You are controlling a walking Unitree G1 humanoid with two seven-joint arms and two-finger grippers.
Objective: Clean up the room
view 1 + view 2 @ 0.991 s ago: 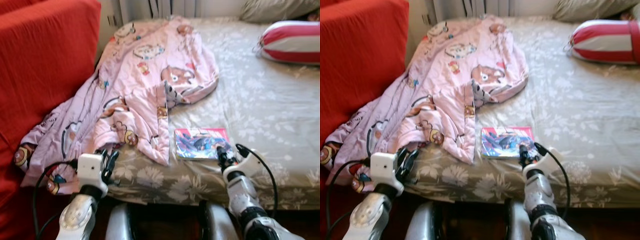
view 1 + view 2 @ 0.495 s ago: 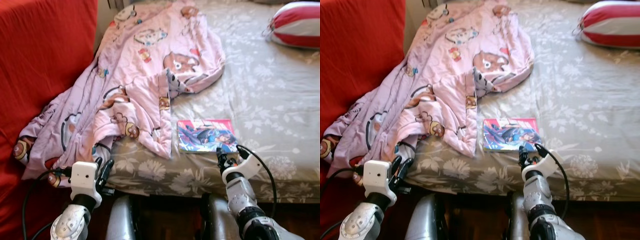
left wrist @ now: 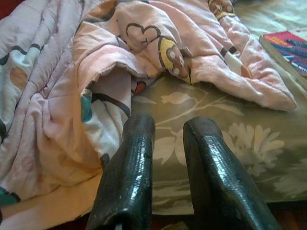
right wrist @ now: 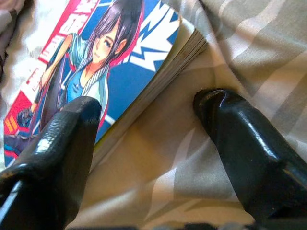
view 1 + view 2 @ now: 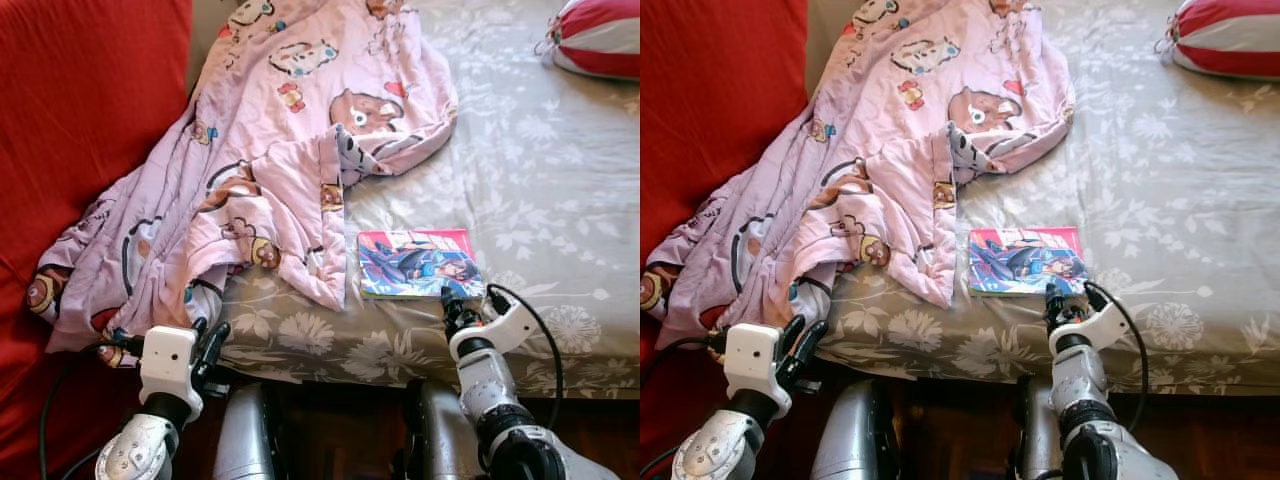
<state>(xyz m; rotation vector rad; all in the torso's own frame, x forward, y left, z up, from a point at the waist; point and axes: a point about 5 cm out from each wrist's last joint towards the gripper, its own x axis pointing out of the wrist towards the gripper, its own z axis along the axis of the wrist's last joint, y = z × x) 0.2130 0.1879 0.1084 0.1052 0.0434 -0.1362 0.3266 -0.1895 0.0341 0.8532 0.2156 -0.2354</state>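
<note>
Right gripper (image 4: 144,139) has neared comic book (image 5: 415,263), seemingly.

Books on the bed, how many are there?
1. The comic book lies flat on the grey flowered sheet, near the bed's front edge, beside the pink blanket. The right gripper is just in front of it. More could hide under the blanket.

Soft daylight falls evenly across the bed (image 5: 560,180), brightest toward its far end, and the head views are sharp. Underneath it lies deep shadow. Glare streaks the right pincer's fingers (image 4: 249,148); close up, they blur.
</note>
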